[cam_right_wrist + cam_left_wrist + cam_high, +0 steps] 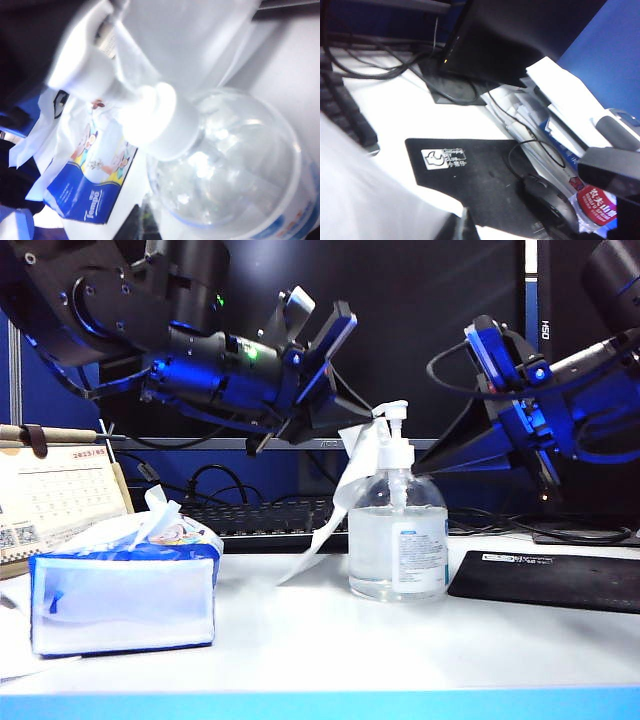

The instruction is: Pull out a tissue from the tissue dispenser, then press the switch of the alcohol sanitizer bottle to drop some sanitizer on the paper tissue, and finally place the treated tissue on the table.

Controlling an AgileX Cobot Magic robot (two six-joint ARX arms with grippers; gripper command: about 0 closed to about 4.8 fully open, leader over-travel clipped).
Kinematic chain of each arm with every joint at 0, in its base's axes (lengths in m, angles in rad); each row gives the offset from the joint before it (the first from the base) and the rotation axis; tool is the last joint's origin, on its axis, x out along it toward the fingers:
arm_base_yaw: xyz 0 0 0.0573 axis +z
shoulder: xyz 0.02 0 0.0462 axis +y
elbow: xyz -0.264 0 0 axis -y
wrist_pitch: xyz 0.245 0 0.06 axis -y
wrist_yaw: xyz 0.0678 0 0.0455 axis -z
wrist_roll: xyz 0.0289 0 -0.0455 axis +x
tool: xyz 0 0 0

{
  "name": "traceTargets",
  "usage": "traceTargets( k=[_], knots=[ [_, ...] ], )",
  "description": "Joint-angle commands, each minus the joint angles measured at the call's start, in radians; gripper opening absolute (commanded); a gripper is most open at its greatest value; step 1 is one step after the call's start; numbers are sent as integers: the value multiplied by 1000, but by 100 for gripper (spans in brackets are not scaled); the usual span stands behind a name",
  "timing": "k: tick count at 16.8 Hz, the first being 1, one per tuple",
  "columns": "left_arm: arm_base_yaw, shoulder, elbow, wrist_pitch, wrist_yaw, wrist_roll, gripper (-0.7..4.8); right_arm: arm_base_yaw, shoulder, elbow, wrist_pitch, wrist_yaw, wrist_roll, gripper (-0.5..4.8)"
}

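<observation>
The right pincer's (420,468) tip is beside the alcohol sanitizer bottle (398,540); the tissue (365,200) blurs close up.

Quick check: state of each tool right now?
Left tool: closed on the thin white paper tissue, held beside the white pump head.
Right tool: near the clear bottle; closed and empty.

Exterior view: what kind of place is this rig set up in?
Most likely an office desk. A black computer keyboard lies behind the clear plastic sanitizer bottle, a beige paper desk calendar stands at the left, and a black mouse mat lies on the white table.
</observation>
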Motion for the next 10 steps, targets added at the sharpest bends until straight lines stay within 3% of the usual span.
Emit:
traceTargets(
  k=[1,5,10],
  knots=[
    [9,0,4,23,4,2,-6,0,-4,2,40,-22,4,-1],
    [78,-1,13,28,8,-2,-6,-2,-84,32,52,-31,4,-1],
    [94,-4,13,63,45,-28,-6,-53,-200,86,29,-28,3,-1]
  ],
)
